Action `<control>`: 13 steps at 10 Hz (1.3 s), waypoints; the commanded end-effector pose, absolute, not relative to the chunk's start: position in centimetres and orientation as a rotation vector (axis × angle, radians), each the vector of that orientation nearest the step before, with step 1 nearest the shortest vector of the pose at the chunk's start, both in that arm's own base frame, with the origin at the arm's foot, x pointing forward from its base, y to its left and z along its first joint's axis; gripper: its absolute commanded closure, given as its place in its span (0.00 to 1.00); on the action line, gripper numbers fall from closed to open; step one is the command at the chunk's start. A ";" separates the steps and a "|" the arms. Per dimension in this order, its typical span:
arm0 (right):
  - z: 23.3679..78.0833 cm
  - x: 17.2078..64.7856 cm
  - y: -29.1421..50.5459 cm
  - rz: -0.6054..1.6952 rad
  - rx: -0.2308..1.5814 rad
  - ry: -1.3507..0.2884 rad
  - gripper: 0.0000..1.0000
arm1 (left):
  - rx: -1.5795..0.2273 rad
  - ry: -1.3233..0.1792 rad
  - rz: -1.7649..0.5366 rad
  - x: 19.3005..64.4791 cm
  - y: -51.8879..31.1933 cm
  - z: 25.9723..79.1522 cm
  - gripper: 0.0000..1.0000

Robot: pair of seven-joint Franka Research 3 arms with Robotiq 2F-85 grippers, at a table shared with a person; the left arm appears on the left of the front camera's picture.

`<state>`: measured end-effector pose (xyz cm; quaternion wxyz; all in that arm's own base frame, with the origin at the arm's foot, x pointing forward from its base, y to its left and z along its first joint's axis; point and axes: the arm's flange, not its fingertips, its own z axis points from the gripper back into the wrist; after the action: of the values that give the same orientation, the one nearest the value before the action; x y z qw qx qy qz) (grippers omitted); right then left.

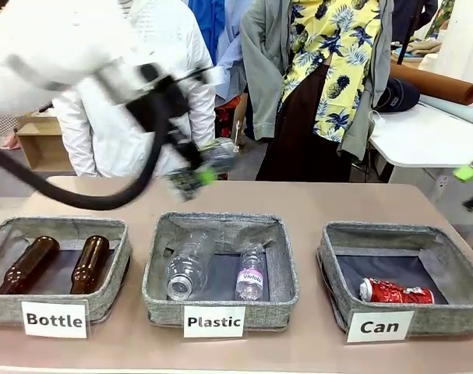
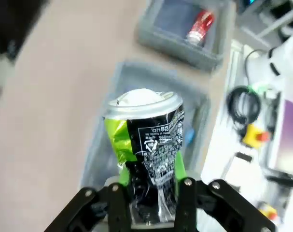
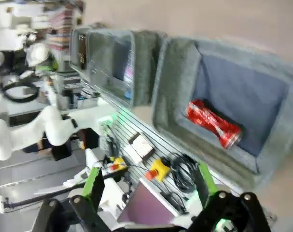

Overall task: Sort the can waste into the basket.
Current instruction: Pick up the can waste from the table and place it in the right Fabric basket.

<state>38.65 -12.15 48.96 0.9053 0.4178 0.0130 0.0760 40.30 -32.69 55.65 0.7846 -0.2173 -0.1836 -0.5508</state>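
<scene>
One red can (image 1: 396, 292) lies in the Can basket (image 1: 341, 261), while the left gripper (image 2: 151, 193) clamps the black can (image 2: 148, 140) above the table and the right gripper (image 3: 148, 186) hangs spread, holding nothing.

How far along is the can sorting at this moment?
Done: the red can lies in the basket labelled "Can". In hand: the left gripper is shut on the black can, held in the air above the table near the Plastic bin. Left: carrying that can to the Can basket and releasing it. The right gripper is open, empty.

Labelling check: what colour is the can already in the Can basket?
Shiny red, clearest in the right wrist view.
</scene>
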 end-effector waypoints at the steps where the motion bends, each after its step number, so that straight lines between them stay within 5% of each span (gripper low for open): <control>1: 50.3 35.1 -16.6 0.101 0.860 0.020 0.00 | -0.430 -0.477 -1.394 40.9 -42.8 56.4 0.63; 3: 50.6 31.0 -20.4 0.057 0.807 -0.033 0.00 | -0.389 -0.431 -1.575 39.2 -54.9 55.3 0.63; 7: 49.3 21.2 -23.3 0.360 0.787 -0.129 0.00 | -0.396 -0.482 -1.660 37.3 -68.4 47.7 0.63; 8: 50.1 25.3 -23.0 0.188 0.777 -0.028 0.00 | -0.341 -0.492 -1.655 37.1 -69.2 46.6 0.63; 12: 50.1 25.3 -23.0 0.188 0.777 -0.028 0.00 | -0.290 -0.450 -1.658 37.6 -69.2 46.6 0.63; 13: 50.1 25.3 -23.0 0.188 0.777 -0.028 0.00 | -0.267 -0.459 -1.673 37.6 -69.2 46.7 0.07</control>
<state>24.84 -23.26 49.36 0.9221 0.3733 -0.0069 0.1014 37.42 -68.33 46.08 0.6329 -0.1421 -0.2003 -0.7343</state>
